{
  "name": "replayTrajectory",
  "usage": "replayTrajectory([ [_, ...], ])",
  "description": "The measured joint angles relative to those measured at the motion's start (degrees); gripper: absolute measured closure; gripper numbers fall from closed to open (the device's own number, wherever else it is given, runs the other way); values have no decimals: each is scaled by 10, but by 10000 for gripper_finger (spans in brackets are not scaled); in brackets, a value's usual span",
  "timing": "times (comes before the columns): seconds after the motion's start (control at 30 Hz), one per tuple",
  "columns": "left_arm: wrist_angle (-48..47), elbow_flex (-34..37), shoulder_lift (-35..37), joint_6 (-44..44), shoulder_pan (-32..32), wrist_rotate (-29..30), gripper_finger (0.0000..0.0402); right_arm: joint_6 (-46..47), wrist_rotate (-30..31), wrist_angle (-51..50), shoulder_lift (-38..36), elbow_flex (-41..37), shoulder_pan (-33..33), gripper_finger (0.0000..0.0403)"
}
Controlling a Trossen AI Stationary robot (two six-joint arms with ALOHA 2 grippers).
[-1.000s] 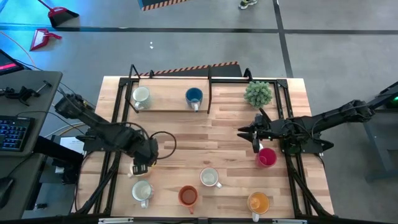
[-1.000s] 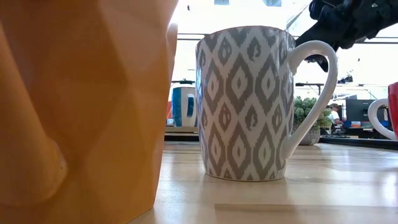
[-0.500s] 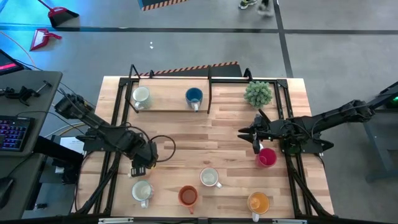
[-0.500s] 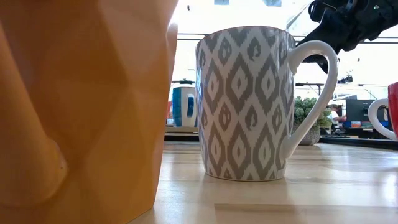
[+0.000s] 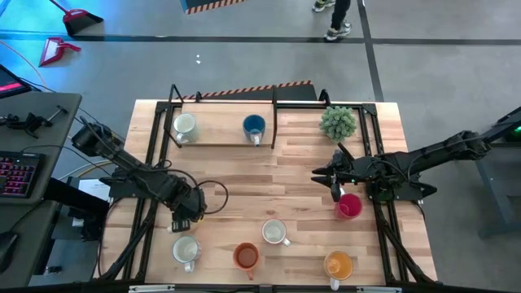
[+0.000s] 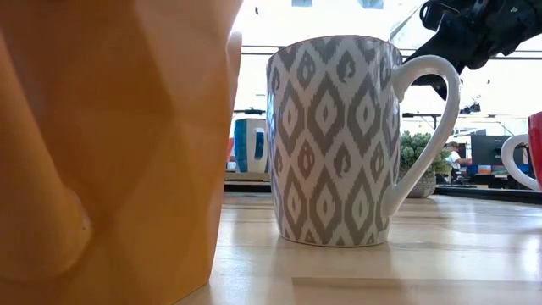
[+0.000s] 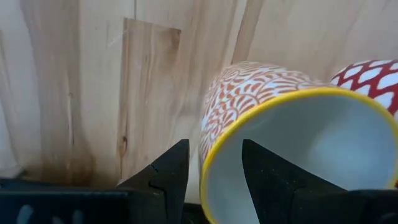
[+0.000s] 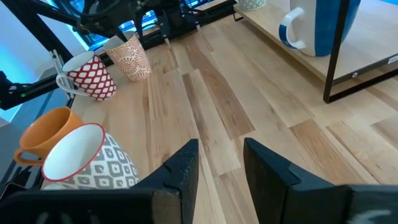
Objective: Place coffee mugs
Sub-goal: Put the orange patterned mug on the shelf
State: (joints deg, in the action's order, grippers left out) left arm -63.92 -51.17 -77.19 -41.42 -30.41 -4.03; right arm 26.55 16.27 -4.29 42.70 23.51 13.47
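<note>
Between left gripper (image 7: 214, 171) jaws, scallop-patterned mug (image 7: 261, 106) rim, no legible writing

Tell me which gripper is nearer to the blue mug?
Right. The right gripper is nearer the blue mug, off toward the plant's side; the left gripper is at a patterned mug farther off.

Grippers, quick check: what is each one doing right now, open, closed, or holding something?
Left gripper: part open around the rim of the orange-patterned mug, tilted.
Right gripper: open, holding nothing, above the table.
</note>
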Motion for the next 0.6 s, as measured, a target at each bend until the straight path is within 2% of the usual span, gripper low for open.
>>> replayTrajectory([
  [0.27, 51, 44, 0, -11, 1, 10, 274, 1, 0, 0, 0, 0, 0, 295],
  [0.33, 48, 53, 0, -21, 4, 18, 295, 2, 0, 0, 0, 0, 0, 295],
  [0.47, 46, 58, 0, -34, 17, 34, 383, 2, 0, 0, 0, 0, 0, 295],
  [0.6, 51, 58, 0, -15, 38, 30, 393, 1, 0, 0, 0, 0, 0, 295],
])
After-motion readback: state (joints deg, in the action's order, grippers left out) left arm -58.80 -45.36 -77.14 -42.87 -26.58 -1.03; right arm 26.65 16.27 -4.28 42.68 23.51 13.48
